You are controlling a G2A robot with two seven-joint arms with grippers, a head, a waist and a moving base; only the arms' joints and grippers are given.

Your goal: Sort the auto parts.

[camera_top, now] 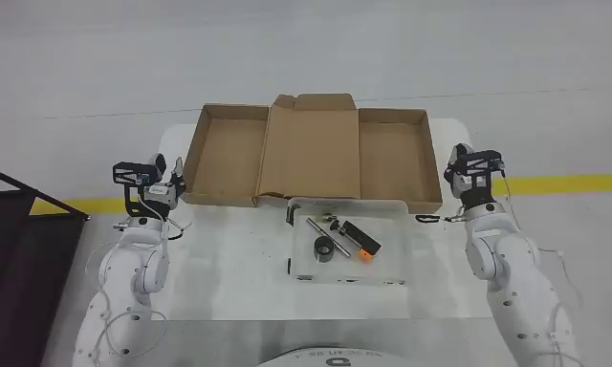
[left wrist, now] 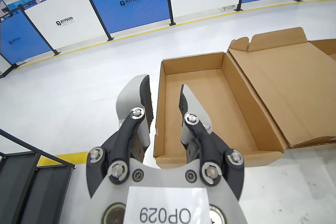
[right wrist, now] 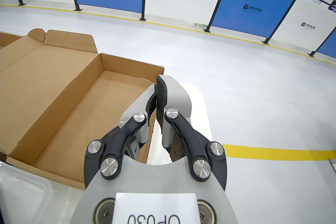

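Several small auto parts lie in a clear tray [camera_top: 392, 271] at the table's front middle: a metal ring [camera_top: 324, 248], a thin bolt [camera_top: 316, 225] and a black part with an orange end [camera_top: 360, 241]. Behind it an open cardboard box [camera_top: 312, 157] spans the table, with a left compartment [left wrist: 207, 114] and a right compartment [right wrist: 86, 114], both bare. My left gripper [left wrist: 163, 90] is open and holds nothing, raised by the box's left end. My right gripper [right wrist: 158, 92] is shut with nothing in it, by the box's right end.
A black clip-like part of my right arm's cable is by the box's front right corner. A dark rack [left wrist: 31, 183] stands beside the table on the left. The white tabletop [camera_top: 229, 271] has free room around the tray.
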